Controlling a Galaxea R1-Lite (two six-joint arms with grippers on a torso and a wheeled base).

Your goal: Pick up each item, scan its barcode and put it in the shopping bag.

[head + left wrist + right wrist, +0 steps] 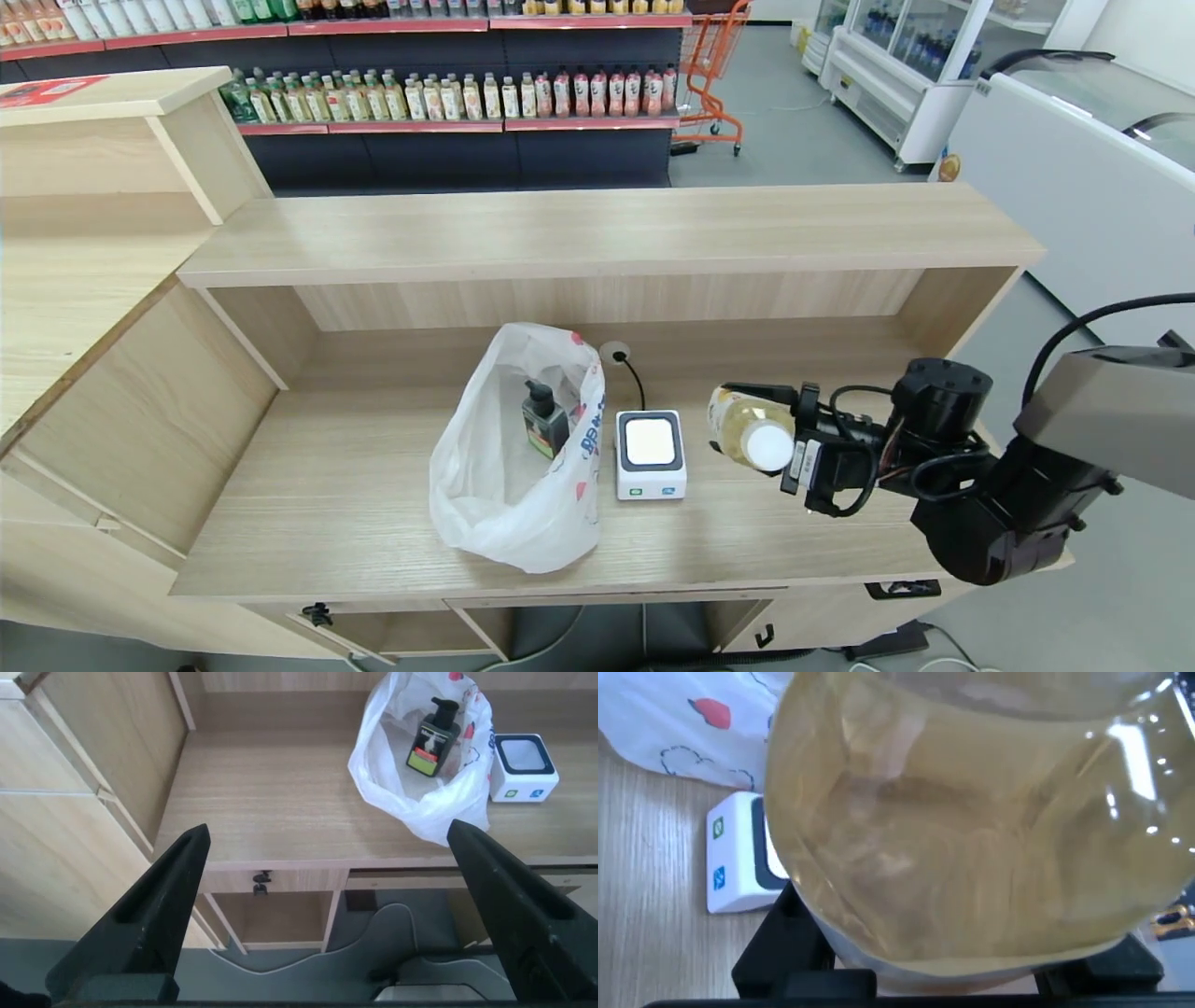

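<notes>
We have the clear plastic bottle of pale yellow liquid with a white cap [750, 427] clamped in the right gripper [739, 418]. Its fingers are closed against the bottle's sides, and the bottle is tilted with its cap towards us. It sits over the light wooden counter [327, 504], just right of the white box scanner with a lit window [650, 455]. Left of the scanner stands the white plastic shopping bag [504, 495], mouth open, with a dark pump bottle [544, 422] inside. Our left gripper [327, 915] hangs off the counter's near edge, fingers spread wide, holding nothing.
</notes>
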